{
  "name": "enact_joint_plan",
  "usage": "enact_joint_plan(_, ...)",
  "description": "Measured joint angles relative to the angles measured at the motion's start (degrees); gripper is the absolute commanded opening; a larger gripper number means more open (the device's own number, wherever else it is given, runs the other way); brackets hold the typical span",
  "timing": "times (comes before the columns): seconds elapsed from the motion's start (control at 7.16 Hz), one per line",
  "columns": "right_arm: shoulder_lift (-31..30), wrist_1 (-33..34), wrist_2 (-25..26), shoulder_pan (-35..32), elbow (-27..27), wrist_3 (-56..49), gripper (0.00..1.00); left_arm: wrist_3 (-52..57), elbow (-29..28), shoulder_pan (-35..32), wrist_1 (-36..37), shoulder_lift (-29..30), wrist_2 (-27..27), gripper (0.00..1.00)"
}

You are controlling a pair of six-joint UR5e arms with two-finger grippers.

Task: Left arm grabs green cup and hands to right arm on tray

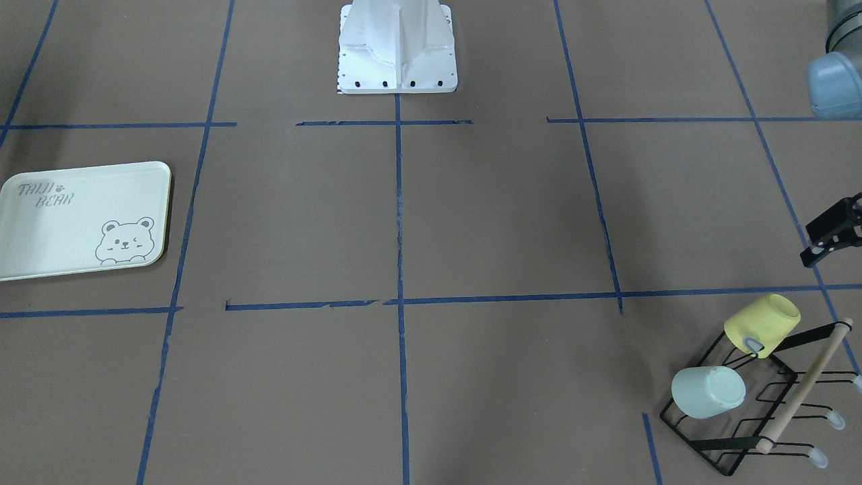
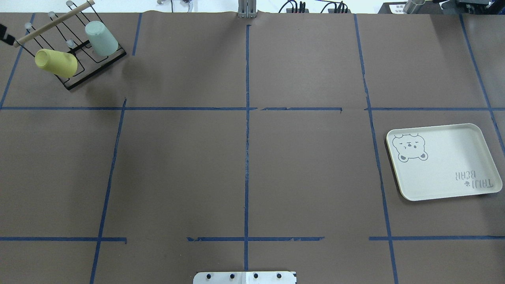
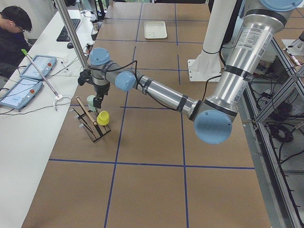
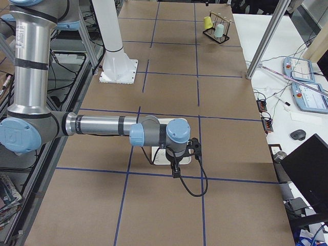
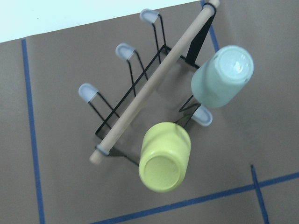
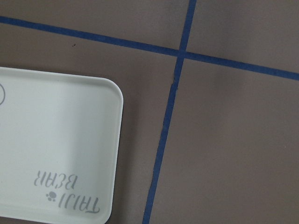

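brown paper covers the table (image 2: 177, 177). to free the green cup (image 5: 219, 77) cleanly i'd pinch its side wall and draw it off along its rack (image 5: 154, 79) peg, clear of the yellow cup (image 5: 164, 163) just beside. it's smooth, pale mint, tapered, base-up. left gripper (image 1: 832, 232) hangs near it, right gripper (image 4: 175, 166) by the tray (image 2: 442, 173); i cannot tell how wide either stands.

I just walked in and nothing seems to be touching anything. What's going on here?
The left gripper hangs close by the rack, where the green cup and a yellow cup sit bottom-up on prongs, neither grasped. The right gripper hovers by the empty tray at the table's other end. No handover yet.
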State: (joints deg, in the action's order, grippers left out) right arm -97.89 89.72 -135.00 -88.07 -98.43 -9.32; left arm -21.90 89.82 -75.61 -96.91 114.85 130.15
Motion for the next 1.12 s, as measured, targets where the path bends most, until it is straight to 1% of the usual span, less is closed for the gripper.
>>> enact_joint_plan(0.14, -0.02, 0.01, 0.0, 0.0, 0.01, 0.0, 1.0, -2.5, -4.62, 2.07, -0.46, 4.69, -2.85, 1.0)
enact_joint_plan(0.28, -0.02, -0.01, 0.0, 0.0, 0.03, 0.0, 1.0, -4.25, -8.55, 4.37, -1.69, 8.1, -6.55, 1.0)
enact_joint_plan(0.42, -0.02, -0.05, 0.0, 0.04, 0.05, 0.0, 1.0, -6.71, -12.29, 6.31, -4.27, 10.43, -9.0, 1.0)
enact_joint_plan(0.7, -0.02, -0.07, 0.0, 0.08, 0.04, 0.0, 1.0, -11.51, -19.24, 8.87, -11.15, 13.12, -10.61, 1.0)
enact_joint_plan(0.84, -0.02, -0.06, 0.0, 0.09, 0.05, 0.0, 1.0, -12.89, -21.66, 9.71, -13.19, 14.13, -10.95, 1.0)
enact_joint_plan(1.12, -0.02, -0.04, 0.0, 0.15, 0.07, 0.0, 1.0, -13.86, -24.87, 10.95, -15.01, 15.42, -12.1, 1.0)
